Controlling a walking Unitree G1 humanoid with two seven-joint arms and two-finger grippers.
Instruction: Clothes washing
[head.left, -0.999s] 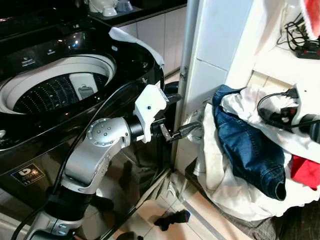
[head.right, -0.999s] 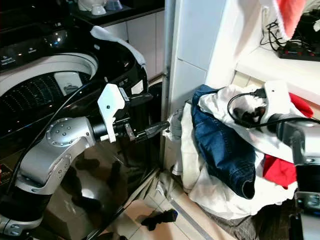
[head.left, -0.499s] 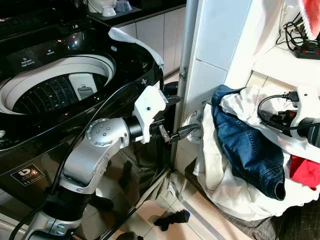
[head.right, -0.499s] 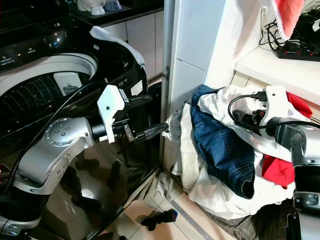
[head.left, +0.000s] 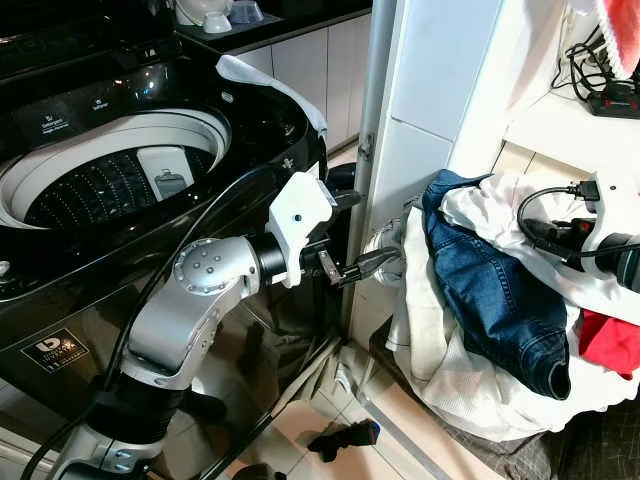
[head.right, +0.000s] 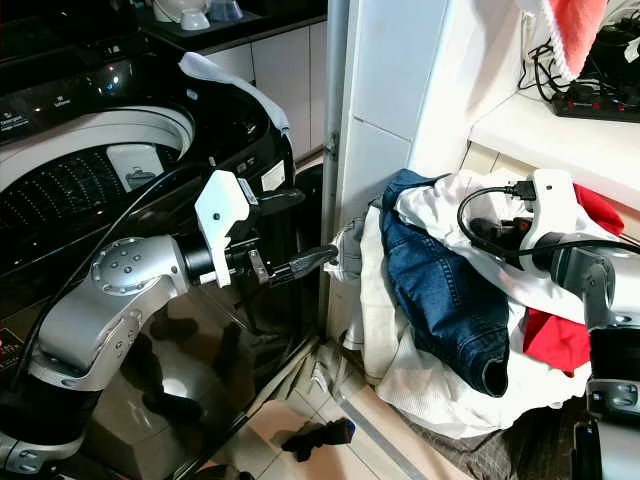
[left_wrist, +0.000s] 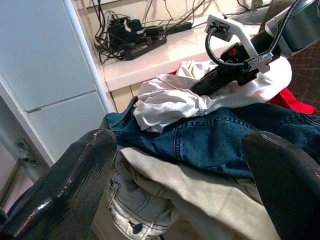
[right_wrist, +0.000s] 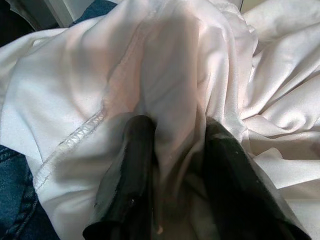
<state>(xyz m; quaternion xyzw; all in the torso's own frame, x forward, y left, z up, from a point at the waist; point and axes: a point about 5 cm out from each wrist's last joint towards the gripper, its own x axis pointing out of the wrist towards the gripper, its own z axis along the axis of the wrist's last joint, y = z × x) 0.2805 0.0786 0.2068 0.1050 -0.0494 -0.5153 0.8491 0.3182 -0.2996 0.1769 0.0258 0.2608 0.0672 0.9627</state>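
So the right gripper (right_wrist: 175, 170) was buried in the top of the laundry pile (head.left: 480, 300), fingers pinched around a fold of the white shirt (right_wrist: 165, 65). It looked like a real grip, cloth bunched between them. The left gripper (head.left: 372, 265) was spread wide and holding nothing, poking at the pile's near edge by the grey garment (left_wrist: 150, 200), with the jeans (head.left: 490, 290) just past it. The washer (head.left: 120, 170) sat open off to the robot's left, well apart from the pile, so I'd guess the shirt had to go up and across leftward. The right arm was the one with the load.
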